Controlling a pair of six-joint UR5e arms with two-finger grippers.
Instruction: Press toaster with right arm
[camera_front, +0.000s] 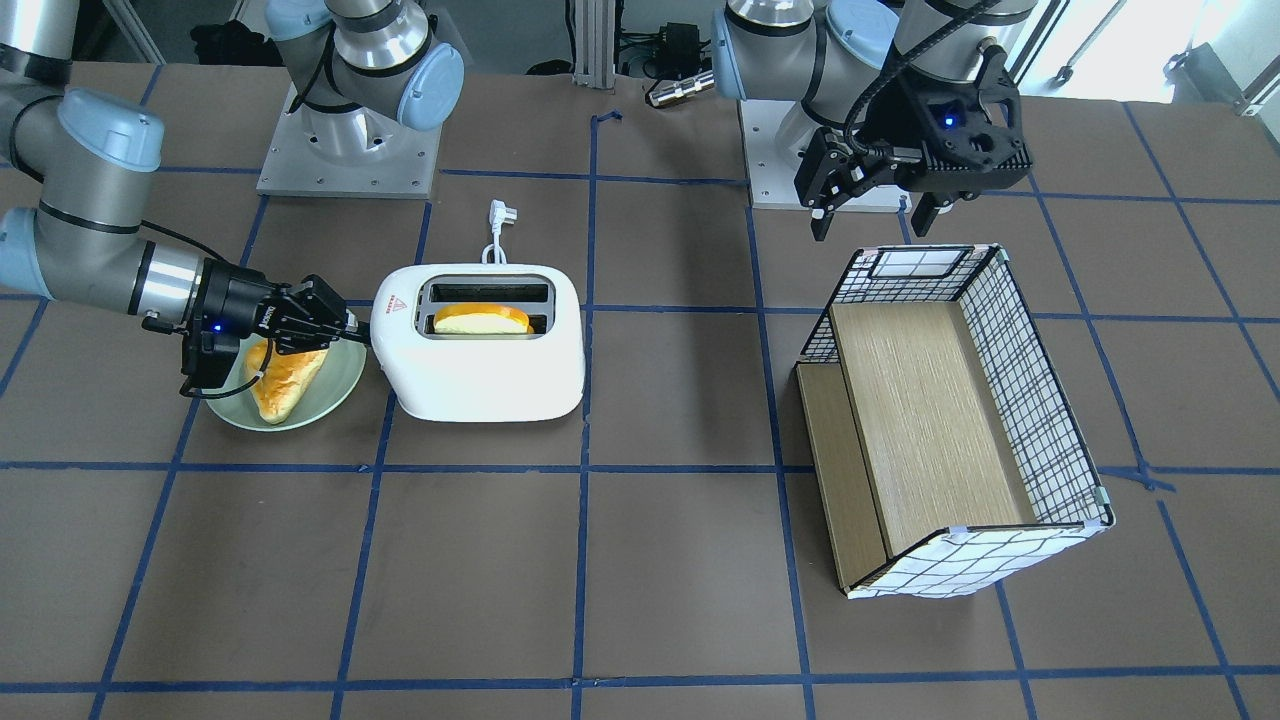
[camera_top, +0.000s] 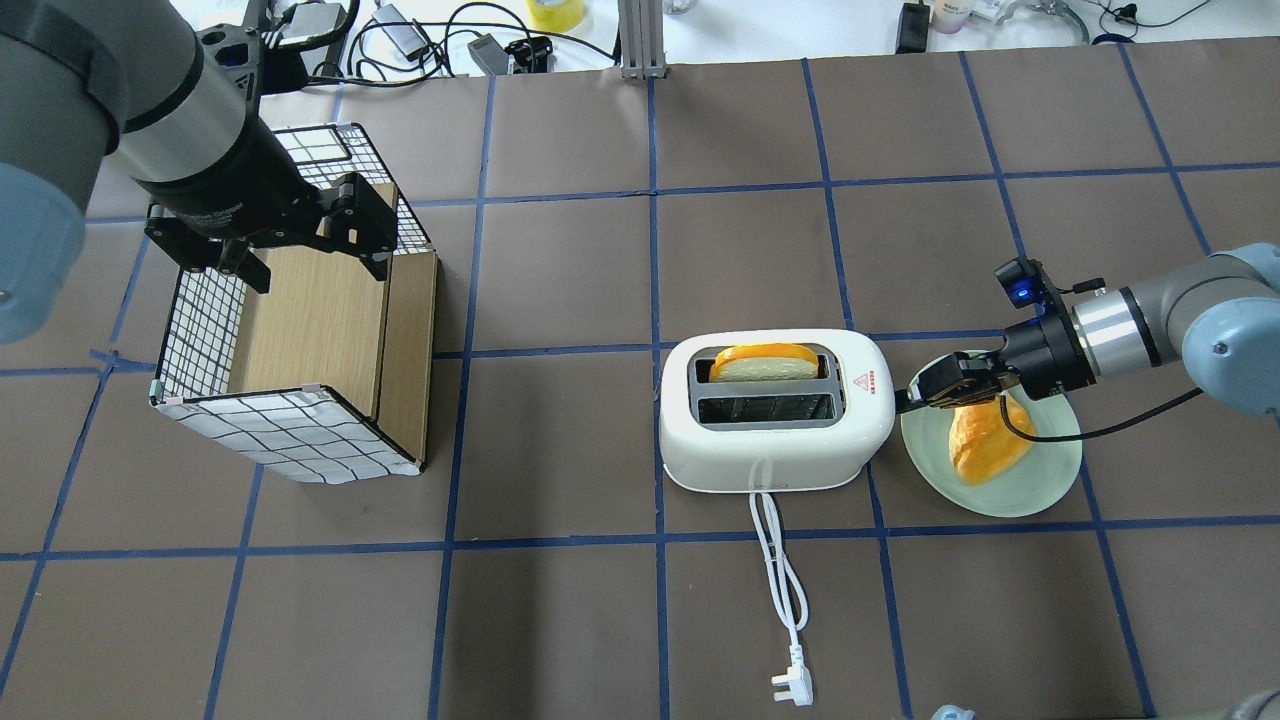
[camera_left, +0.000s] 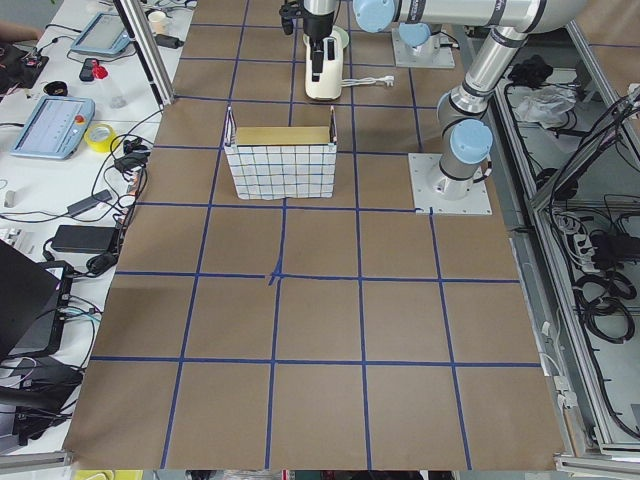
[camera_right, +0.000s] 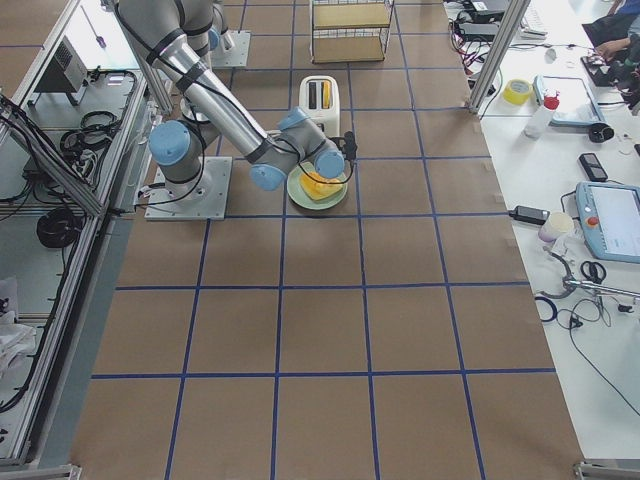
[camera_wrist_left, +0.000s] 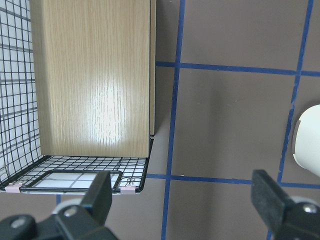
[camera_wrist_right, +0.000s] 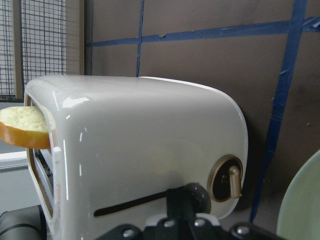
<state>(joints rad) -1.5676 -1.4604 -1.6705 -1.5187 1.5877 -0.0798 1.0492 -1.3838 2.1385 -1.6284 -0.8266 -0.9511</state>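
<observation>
The white two-slot toaster (camera_front: 480, 360) stands on the table and also shows in the overhead view (camera_top: 775, 445). A slice of bread (camera_top: 765, 362) sits in one slot. My right gripper (camera_front: 345, 328) is shut. Its tip is against the toaster's end, as the overhead view (camera_top: 912, 396) also shows. In the right wrist view the shut fingertips (camera_wrist_right: 182, 202) rest at the lever slot on the toaster's end (camera_wrist_right: 140, 150), beside a small brass dial (camera_wrist_right: 227, 177). My left gripper (camera_front: 870, 205) is open and empty above the checkered box (camera_front: 930, 420).
A pale green plate (camera_top: 1040, 480) with a piece of bread (camera_top: 985, 445) lies under my right wrist. The toaster's white cord (camera_top: 780, 560) and plug (camera_top: 795, 688) trail toward the robot. The checkered wire-and-wood box (camera_top: 300, 330) lies on its side at the left.
</observation>
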